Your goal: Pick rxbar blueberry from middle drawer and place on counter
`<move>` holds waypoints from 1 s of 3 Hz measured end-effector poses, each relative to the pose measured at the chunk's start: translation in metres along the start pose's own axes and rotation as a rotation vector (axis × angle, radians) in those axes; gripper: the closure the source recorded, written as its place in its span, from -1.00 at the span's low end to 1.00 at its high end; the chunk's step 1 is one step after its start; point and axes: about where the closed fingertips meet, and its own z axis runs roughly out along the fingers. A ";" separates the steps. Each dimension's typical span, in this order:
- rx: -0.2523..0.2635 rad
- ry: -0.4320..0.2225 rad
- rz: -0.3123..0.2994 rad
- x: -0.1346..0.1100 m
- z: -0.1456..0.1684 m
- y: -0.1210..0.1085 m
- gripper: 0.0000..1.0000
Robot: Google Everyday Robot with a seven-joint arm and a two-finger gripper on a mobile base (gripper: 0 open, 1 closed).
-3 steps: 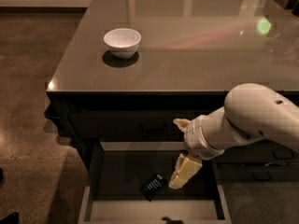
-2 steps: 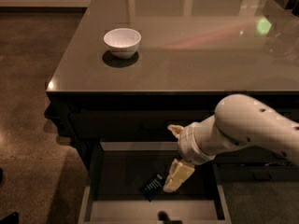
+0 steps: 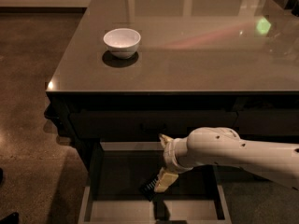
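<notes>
The middle drawer is pulled open below the counter. It has a dark floor and pale rims. The rxbar blueberry, a small dark bar with white print, lies on the drawer floor near the middle. My gripper reaches down into the drawer from the right on a white arm. It is open, and its lower pale finger points down with its tip right beside the bar's right end. I cannot tell whether it touches the bar.
A white bowl stands on the counter's left part. The dark cabinet front sits just behind the open drawer. The drawer's pale front rim is near the bottom edge. Brown floor lies to the left.
The arm has moved left and lower into the drawer, bringing the gripper down next to the bar. The bar has stayed in about the same place.
</notes>
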 end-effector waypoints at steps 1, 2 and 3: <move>0.000 0.000 0.000 0.000 0.000 0.000 -1.00; 0.014 0.006 0.025 0.024 0.012 0.000 -1.00; 0.030 -0.017 0.059 0.058 0.034 0.005 -1.00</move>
